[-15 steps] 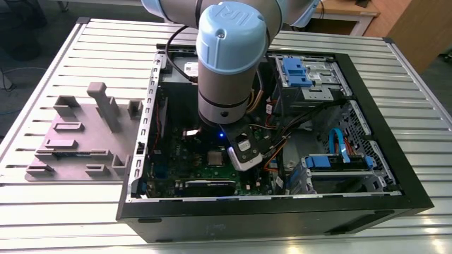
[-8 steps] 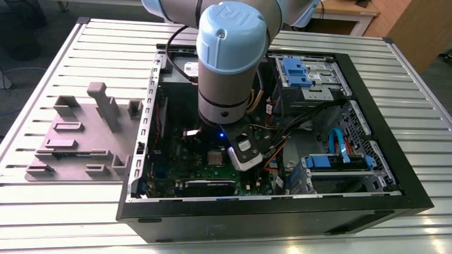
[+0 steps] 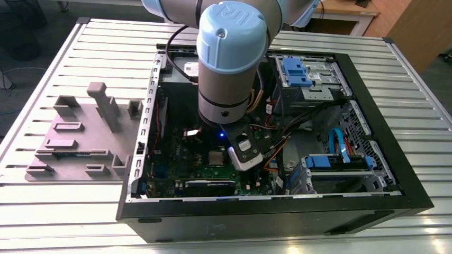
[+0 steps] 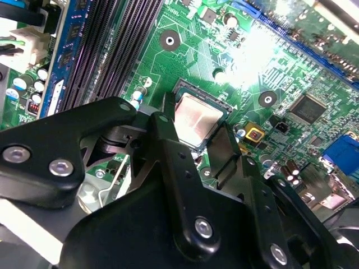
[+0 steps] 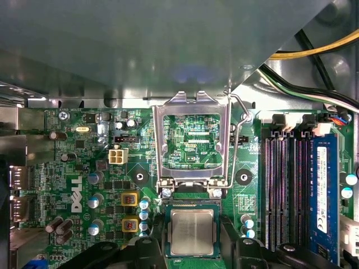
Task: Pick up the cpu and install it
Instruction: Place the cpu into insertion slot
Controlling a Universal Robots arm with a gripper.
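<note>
The cpu (image 5: 192, 231), a small square chip with a dull silver top and a green rim, lies in the socket on the green motherboard (image 5: 84, 185). It shows in both wrist views, also at the cpu (image 4: 196, 116). My gripper (image 5: 192, 249) is right over it, its black fingers (image 5: 147, 249) pressed against two opposite sides of the chip. The same grip shows at the gripper (image 4: 193, 126). The socket's metal load plate (image 5: 193, 106) stands swung up and open beside the chip, its lever (image 5: 240, 140) raised. In the exterior view the arm (image 3: 226, 63) reaches down into the open computer case (image 3: 381, 159).
Dark memory slots (image 5: 286, 190) run close beside the socket. Yellow and black cables (image 5: 314, 53) hang near the case wall. Drive bays with blue clips (image 3: 297, 71) fill the case on the exterior view's right. A grey fixture block (image 3: 84, 132) sits on the slatted table on the left.
</note>
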